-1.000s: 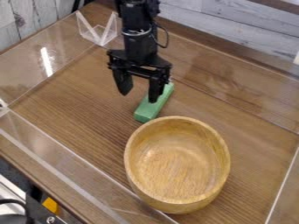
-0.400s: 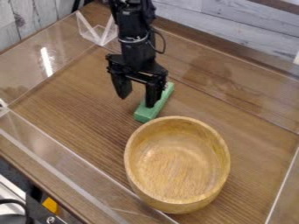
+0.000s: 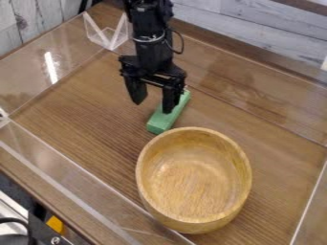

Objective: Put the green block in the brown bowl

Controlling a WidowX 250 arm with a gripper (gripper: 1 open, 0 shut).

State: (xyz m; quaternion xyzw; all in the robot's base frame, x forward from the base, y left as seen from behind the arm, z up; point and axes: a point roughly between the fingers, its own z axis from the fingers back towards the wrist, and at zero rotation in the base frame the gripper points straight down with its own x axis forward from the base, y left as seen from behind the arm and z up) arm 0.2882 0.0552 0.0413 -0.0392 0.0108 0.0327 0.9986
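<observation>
The green block [image 3: 165, 116] lies flat on the wooden table, just beyond the far rim of the brown bowl [image 3: 194, 178]. My gripper [image 3: 152, 97] hangs straight down over the block's far end, a little to its left. The two black fingers stand apart, with nothing between them. Whether the fingertips touch the block I cannot tell. The bowl sits at the near right and is empty.
Clear plastic walls [image 3: 76, 196] run around the table's edge. A transparent folded piece [image 3: 105, 33] stands at the back left behind the arm. Bare wooden tabletop [image 3: 76, 115] spreads to the left of the block.
</observation>
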